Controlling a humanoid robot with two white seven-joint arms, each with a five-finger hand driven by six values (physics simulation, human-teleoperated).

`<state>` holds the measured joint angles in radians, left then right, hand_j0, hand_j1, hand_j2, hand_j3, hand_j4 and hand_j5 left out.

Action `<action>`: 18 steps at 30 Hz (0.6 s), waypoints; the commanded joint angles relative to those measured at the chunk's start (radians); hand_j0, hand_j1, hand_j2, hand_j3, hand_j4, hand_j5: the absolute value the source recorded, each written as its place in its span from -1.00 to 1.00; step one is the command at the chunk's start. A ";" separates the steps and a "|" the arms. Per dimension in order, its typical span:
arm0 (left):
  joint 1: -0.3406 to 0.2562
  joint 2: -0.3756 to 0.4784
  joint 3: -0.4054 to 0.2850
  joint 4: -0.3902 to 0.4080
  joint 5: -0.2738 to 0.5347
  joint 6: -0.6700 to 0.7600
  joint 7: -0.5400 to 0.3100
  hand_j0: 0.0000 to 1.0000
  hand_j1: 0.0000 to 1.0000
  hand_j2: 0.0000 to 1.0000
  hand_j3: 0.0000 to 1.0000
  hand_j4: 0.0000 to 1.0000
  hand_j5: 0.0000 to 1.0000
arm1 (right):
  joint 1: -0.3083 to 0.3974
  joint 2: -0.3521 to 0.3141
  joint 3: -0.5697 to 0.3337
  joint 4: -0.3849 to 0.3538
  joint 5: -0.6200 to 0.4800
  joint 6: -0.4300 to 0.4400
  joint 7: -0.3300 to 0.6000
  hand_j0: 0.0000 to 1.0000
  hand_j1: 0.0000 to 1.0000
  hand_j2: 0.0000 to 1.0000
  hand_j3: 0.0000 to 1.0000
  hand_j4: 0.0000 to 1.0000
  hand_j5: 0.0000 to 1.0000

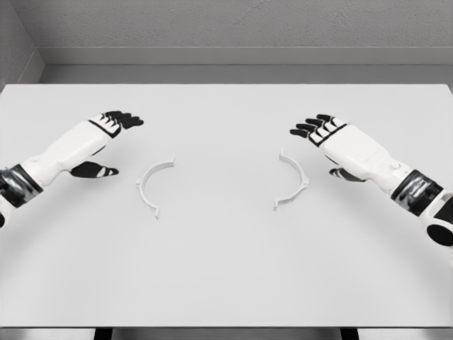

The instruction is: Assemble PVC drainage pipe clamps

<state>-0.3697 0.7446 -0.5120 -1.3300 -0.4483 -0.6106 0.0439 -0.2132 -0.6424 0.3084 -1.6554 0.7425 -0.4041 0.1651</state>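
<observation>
Left clamp half [151,186] and right clamp half [293,180] flat mid-desk [226,283], apart, open sides facing. Left hand [106,134] toward left edge, right hand [333,138] toward right edge; fingers spread, holding nothing.

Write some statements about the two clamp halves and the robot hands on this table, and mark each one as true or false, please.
1. Two separate clamp halves lie on the table: the left clamp half and the right clamp half. True.
2. The two halves are already joined into one ring. False: a wide gap of bare table lies between them.
3. The left hand grasps a clamp half. False: its fingers are open and hold nothing.
4. The right hand is open and holds nothing. True.
5. The curved halves open toward each other. True.
</observation>
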 commanded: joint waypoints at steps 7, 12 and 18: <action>-0.005 -0.018 -0.026 0.009 -0.030 0.000 0.001 1.00 1.00 1.00 1.00 1.00 1.00 | -0.029 0.007 0.058 0.028 0.012 0.001 0.005 1.00 1.00 1.00 1.00 1.00 1.00; -0.005 -0.031 -0.034 0.017 -0.030 0.000 0.001 1.00 1.00 1.00 1.00 1.00 1.00 | -0.031 0.010 0.080 0.069 0.012 0.001 0.004 1.00 1.00 1.00 1.00 1.00 1.00; -0.005 -0.039 -0.034 0.025 -0.038 0.000 0.001 1.00 1.00 1.00 1.00 1.00 1.00 | -0.043 0.033 0.093 0.098 0.014 0.002 0.005 1.00 1.00 1.00 1.00 1.00 1.00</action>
<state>-0.3743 0.7071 -0.5464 -1.3095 -0.4907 -0.6106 0.0439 -0.2592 -0.6149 0.3944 -1.5690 0.7601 -0.4037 0.1704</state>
